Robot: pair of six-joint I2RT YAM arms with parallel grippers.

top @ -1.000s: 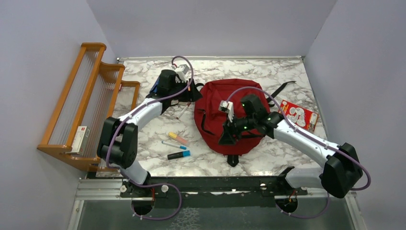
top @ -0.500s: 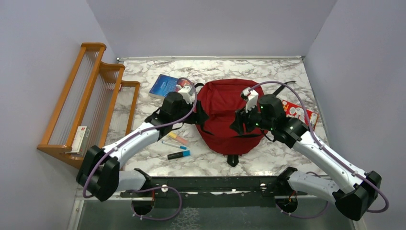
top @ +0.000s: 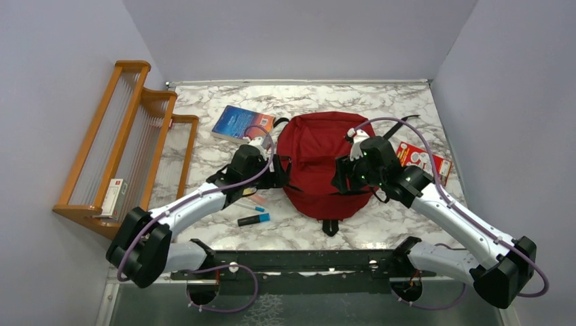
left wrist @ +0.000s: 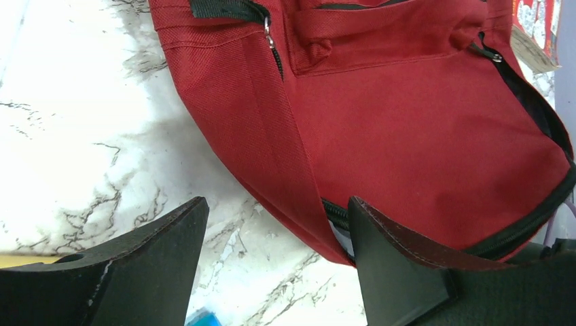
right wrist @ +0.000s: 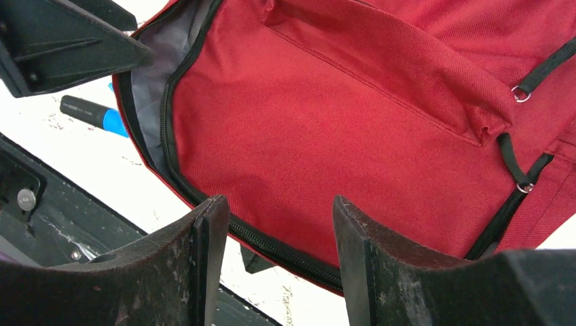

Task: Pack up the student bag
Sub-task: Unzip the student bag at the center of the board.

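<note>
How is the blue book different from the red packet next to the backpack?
The blue book is mostly blue, while the red packet is red with white round shapes on it. The blue book lies on the left side of the student bag, and the red packet lies on its right side. Both lie flat on the marble table, outside the bag.

Found left gripper [left wrist: 277, 209] spread wide, low over marble table [left wrist: 81, 136]. Noted one finger [left wrist: 136, 272] above bare marble, the other at zippered edge of red student bag [left wrist: 421, 136]; contact not confirmable. Recorded metal zipper pull [left wrist: 269, 32] near top.
</note>
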